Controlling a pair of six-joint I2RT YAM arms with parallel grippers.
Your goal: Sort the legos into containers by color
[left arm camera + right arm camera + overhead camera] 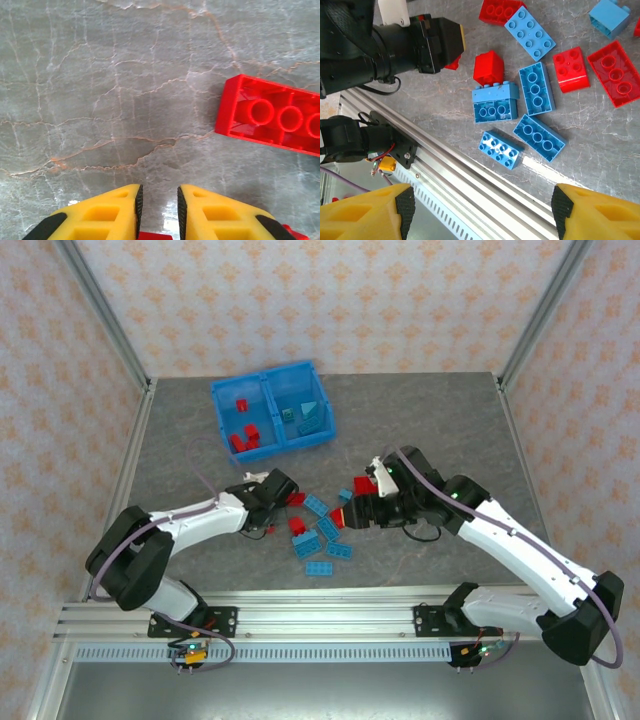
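We see our left arm (190, 520) bent low and reaching inward. The left gripper (157, 192) points steeply down, its yellow fingers (110, 212) drawn almost together with only a thin gap between the pads. Our right arm (510, 535) reaches in from the opposite side, wrist tilted down, and the right gripper (482, 200) has its jaws spread wide.

Bright, even light from above, shadows short and soft. Bit of glare on the tabletop (100, 100), otherwise pretty sharp all round.
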